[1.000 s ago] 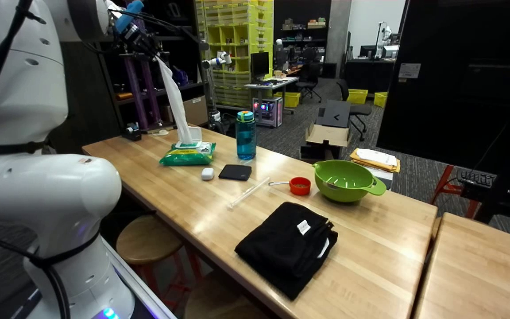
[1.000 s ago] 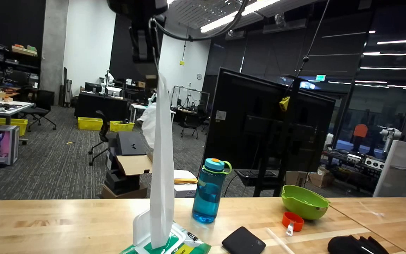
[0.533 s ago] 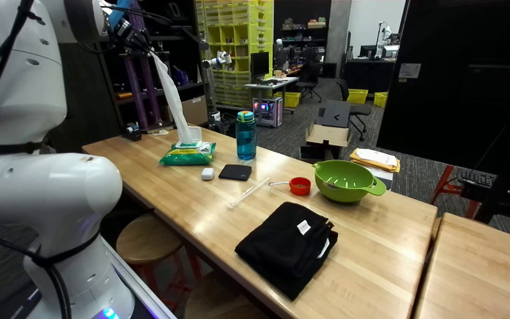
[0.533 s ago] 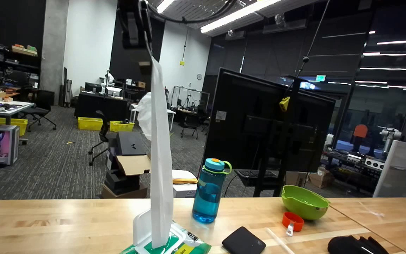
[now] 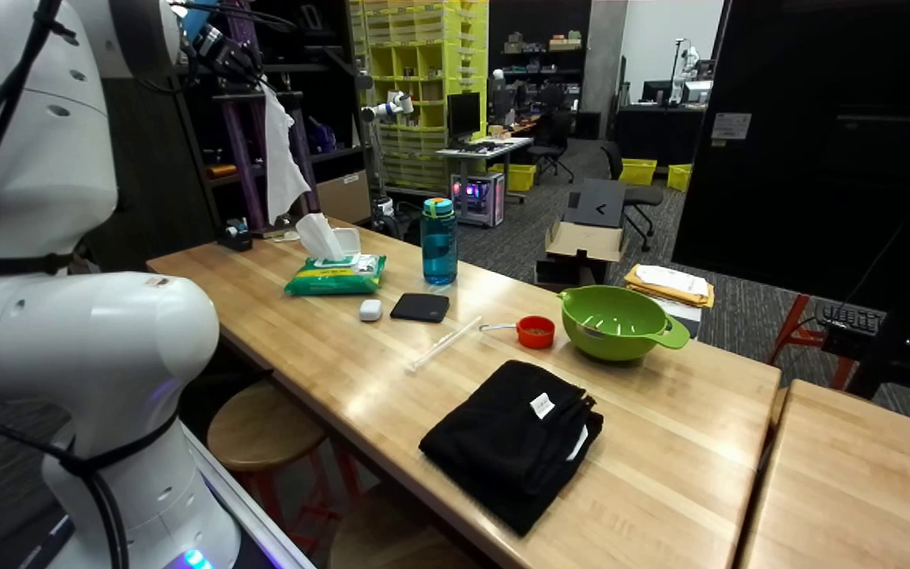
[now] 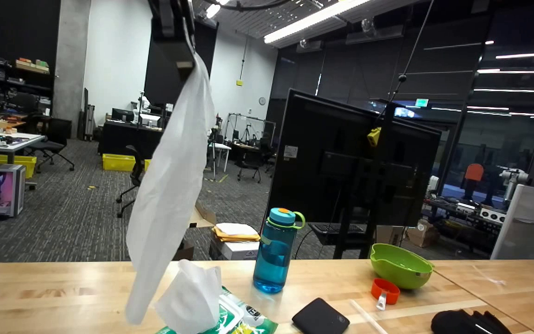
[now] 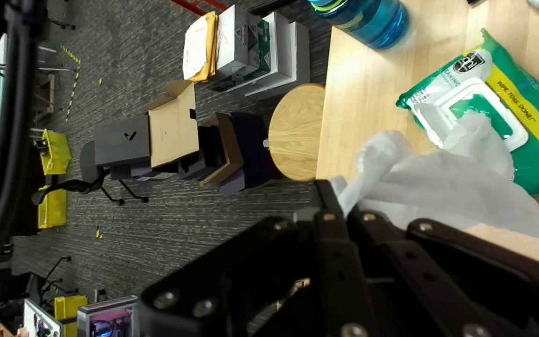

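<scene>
My gripper [image 5: 257,77] is high above the table's far left part in an exterior view. It is shut on a white wipe [image 5: 283,158], which hangs down from the fingertips. The wipe also hangs from the gripper [image 6: 188,62] in an exterior view [image 6: 174,171]. In the wrist view the fingers [image 7: 343,206] are close together, with the blurred wipe [image 7: 442,187] pinched between them. A green and yellow wipes pack [image 5: 335,280] lies on the table below, its white lid open. A second white wipe [image 5: 321,237] sticks up from its opening, apart from the held wipe.
A blue water bottle [image 5: 439,245], black pouch [image 5: 420,307] and white case [image 5: 370,310] lie near the pack. Farther along the table are a clear tube [image 5: 445,345], red measuring cup [image 5: 535,333], green colander [image 5: 613,320] and folded black cloth [image 5: 510,442].
The gripper has moved up and back. The wipe, earlier stretched taut from pack to gripper, has come free and swings loose. Another wipe now stands out of the pack.
</scene>
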Tool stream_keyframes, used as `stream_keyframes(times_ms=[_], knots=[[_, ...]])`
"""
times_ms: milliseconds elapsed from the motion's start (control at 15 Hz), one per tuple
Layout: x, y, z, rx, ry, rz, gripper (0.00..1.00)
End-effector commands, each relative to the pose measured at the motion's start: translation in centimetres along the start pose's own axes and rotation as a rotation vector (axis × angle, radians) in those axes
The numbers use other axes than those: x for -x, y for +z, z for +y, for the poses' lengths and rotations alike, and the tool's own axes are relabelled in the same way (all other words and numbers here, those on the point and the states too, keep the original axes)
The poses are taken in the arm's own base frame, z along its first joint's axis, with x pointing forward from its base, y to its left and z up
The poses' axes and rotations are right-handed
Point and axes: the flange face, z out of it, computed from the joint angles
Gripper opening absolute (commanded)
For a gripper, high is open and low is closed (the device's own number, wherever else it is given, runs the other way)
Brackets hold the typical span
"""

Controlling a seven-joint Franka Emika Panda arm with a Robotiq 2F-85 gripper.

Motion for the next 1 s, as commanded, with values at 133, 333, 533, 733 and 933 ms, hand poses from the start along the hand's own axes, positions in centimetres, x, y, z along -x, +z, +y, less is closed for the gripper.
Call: stream_keyframes(times_ms=[133,333,533,733,933], knots=[[0.9,-1.0,0.6,0.023,0.053,-0.024,0.0],[1.7,-0.6,0.3,0.009,0.099,-0.029,0.0],[2.7,0.2,0.1,-0.014,0.163,-0.041,0.0],[4.1,1.6,-0.5,-0.064,0.243,-0.06,0.0],[5.9,3.9,-1.7,-0.16,0.334,-0.071,0.0]])
